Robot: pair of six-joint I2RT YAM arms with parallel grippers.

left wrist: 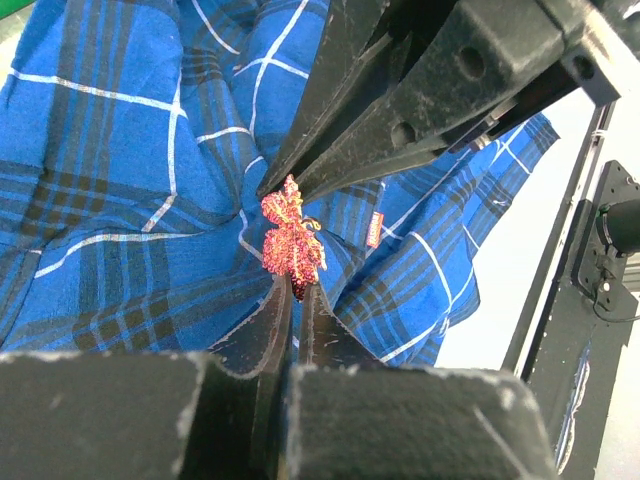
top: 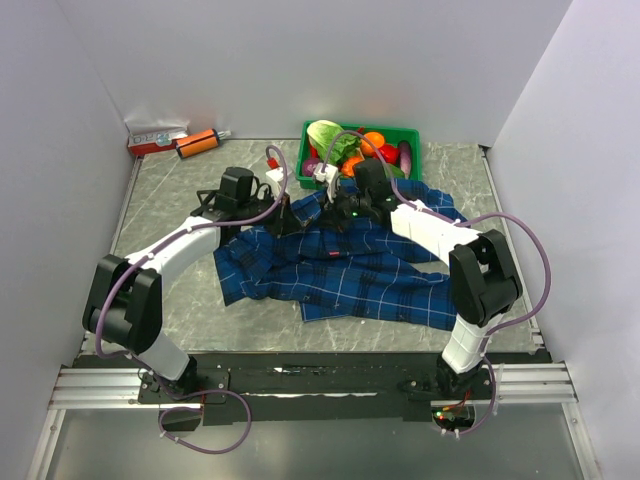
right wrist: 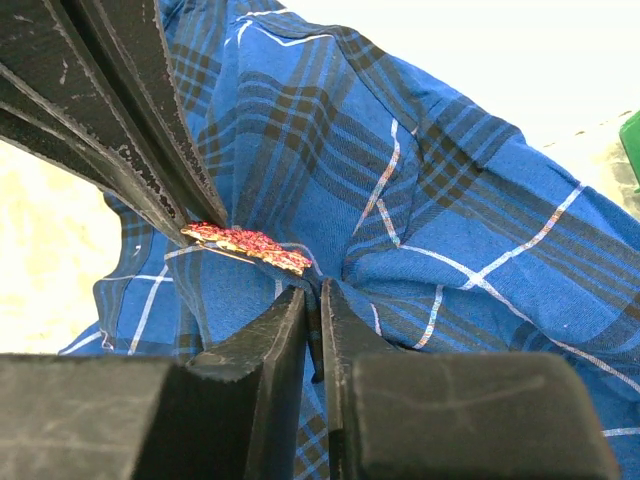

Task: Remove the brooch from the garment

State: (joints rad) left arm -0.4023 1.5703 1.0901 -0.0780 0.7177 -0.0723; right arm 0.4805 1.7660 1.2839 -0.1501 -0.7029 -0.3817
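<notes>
Dead centre of the left wrist view, the brooch [left wrist: 290, 240] sits pinned to the shirt [left wrist: 110, 200], with cloth bunched around it. Your left tool [left wrist: 292, 290] is clenched hard at the brooch's lower end. Your right tool [left wrist: 278, 188], angled in from the upper right, is pinched down at the top end, with barely a sliver between the jaws. Whether either one has metal or just cloth, I can't tell. That's your danger: pull them apart with the pin fastened and you could tear the plaid or bend the ornament. If one tool has only fabric, it may slip, or the whole shirt comes along. And the brooch is tiny, so a loose hold could drop it into the folds.
</notes>
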